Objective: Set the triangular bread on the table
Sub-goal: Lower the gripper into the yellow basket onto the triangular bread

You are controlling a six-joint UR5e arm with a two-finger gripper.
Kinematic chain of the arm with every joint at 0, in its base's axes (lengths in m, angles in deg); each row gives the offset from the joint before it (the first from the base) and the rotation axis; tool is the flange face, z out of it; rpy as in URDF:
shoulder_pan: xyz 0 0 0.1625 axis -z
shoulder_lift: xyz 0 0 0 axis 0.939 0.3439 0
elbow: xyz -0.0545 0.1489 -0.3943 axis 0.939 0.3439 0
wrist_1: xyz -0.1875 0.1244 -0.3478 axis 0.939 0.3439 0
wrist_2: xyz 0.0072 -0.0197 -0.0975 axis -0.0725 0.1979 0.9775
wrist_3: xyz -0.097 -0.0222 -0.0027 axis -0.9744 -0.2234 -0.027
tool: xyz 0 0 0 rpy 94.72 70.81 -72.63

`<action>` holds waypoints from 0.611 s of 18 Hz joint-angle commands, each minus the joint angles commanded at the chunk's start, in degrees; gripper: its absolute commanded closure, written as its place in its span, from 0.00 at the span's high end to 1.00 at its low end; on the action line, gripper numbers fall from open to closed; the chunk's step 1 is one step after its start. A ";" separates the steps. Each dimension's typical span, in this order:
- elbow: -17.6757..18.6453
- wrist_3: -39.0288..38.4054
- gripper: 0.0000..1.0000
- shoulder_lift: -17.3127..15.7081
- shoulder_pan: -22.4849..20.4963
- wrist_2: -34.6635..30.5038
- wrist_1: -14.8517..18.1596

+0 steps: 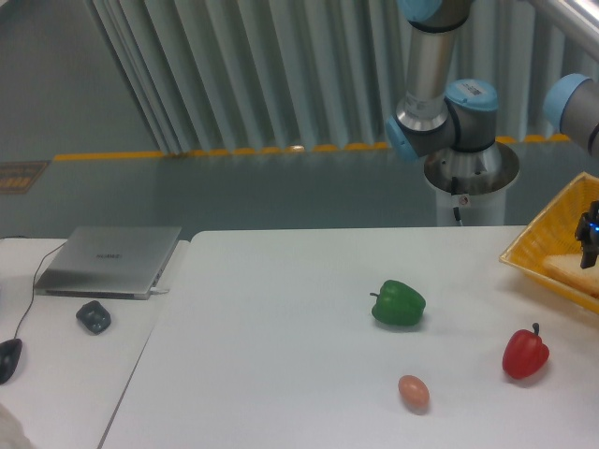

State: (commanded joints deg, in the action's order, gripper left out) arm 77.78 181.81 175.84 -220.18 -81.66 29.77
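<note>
The triangular bread (569, 270) is a pale tan piece lying in a yellow basket (547, 229) at the right edge of the view, partly cut off by the frame. My gripper (589, 245) is dark and hangs well above the bread, over the basket. It is half out of frame, so I cannot tell how its fingers stand. The large white table (281, 355) carries the basket at its far right.
On the table are a green pepper (399, 303), a red pepper (525, 353) and a small brownish-pink egg (413, 392). The adjoining desk on the left holds a laptop (112, 260), a dark small object (93, 316) and a mouse (7, 359). The arm's base (468, 173) stands behind the table.
</note>
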 joint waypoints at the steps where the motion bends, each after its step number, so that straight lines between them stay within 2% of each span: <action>1: 0.00 0.26 1.00 0.00 0.00 0.00 0.00; 5: 0.00 0.26 1.00 -0.17 0.17 -0.09 0.26; 7: 2.53 -0.43 1.00 -1.31 1.66 -0.09 -0.61; 10: 6.31 -1.75 1.00 -1.49 1.50 -0.52 -7.01; 11: 6.76 -2.02 1.00 -2.19 1.23 -1.14 -7.12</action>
State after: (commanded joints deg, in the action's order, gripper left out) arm 84.54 179.80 173.65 -218.94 -82.80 22.66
